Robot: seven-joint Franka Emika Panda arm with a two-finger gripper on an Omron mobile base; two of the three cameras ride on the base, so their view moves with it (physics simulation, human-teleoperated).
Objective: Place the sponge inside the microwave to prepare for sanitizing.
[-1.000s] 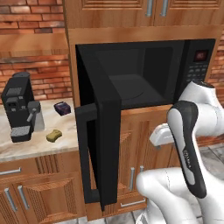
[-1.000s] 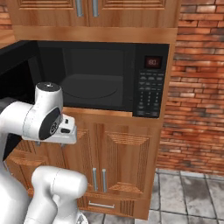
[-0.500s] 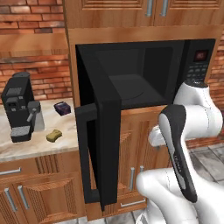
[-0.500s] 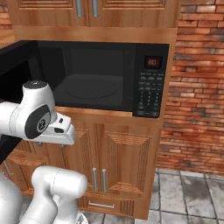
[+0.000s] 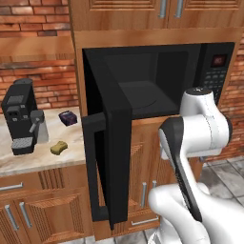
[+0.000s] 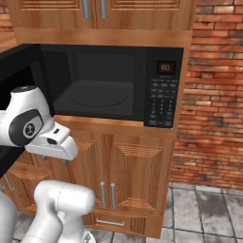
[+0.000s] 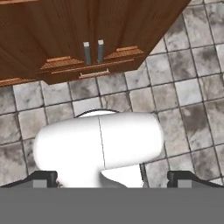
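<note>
Microwave (image 5: 157, 81) door (image 5: 112, 157) hangs wide open, swung out to the left on its hinge; in the left base view I see it nearly edge-on, handle facing the counter (image 5: 28, 162). Cavity is dark and holds nothing I can make out beyond the round turntable (image 6: 98, 97) on its floor. Keypad and a small red display (image 6: 165, 67) sit on the right side of the unit.

Sponge (image 5: 59, 148) lies flat on the counter, left of the open door, just beside the coffee machine (image 5: 21, 121) and apart from it. A small dark box (image 5: 68, 117) sits behind the sponge, nearer the brick wall, well apart from it.

My claw (image 7: 112, 177): tips spread to the two far corners of the hand view, jaws fully apart, nothing between them. It looks down at floor tiles (image 7: 192, 87) and the lower cabinet doors (image 7: 92, 52) under the microwave, well apart from the sponge.
</note>
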